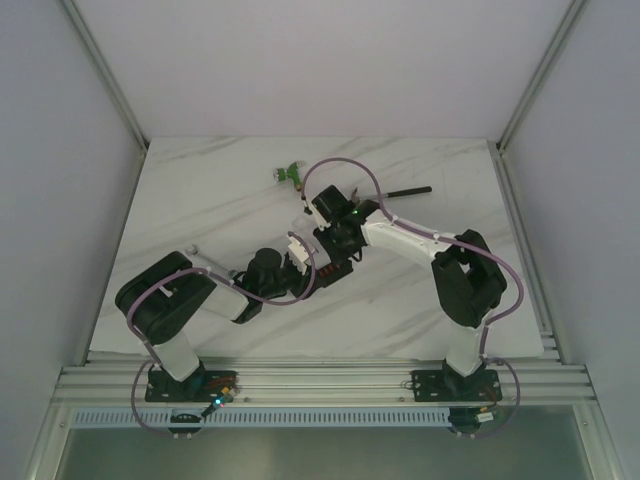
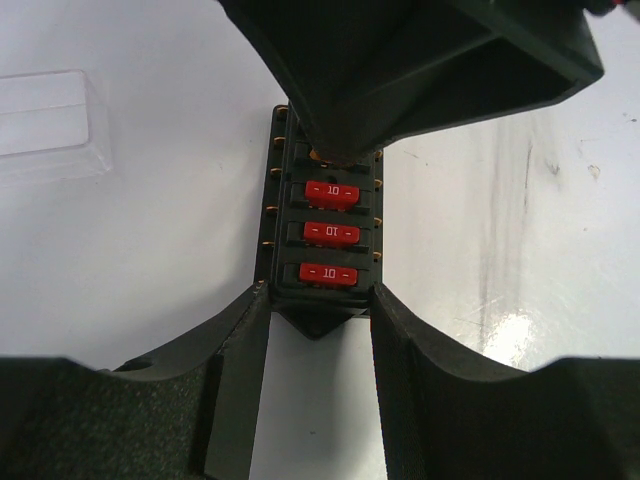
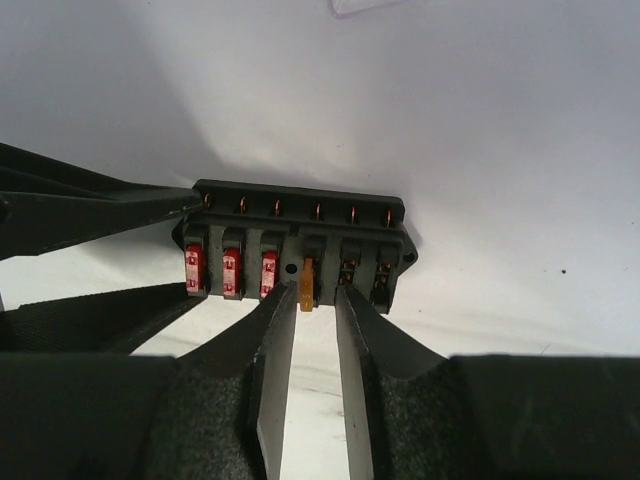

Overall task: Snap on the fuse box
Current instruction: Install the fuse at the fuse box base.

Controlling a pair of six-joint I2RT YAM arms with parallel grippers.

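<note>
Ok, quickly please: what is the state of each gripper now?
Left gripper: closed on the small black rectangular plastic fuse box, holding its end.
Right gripper: jaws slightly open around a small orange fuse; no grip visible.

Left arm: folded low, elbow near base, forearm reaching right toward centre.
Left gripper: level, fingers clamped on near end of fuse box, one each side.
Right arm: elbow raised, forearm stretched left.
Right gripper: angled down, jaws narrowly parted, tips at fuse box middle.
Both wrists close together over same spot.
</note>
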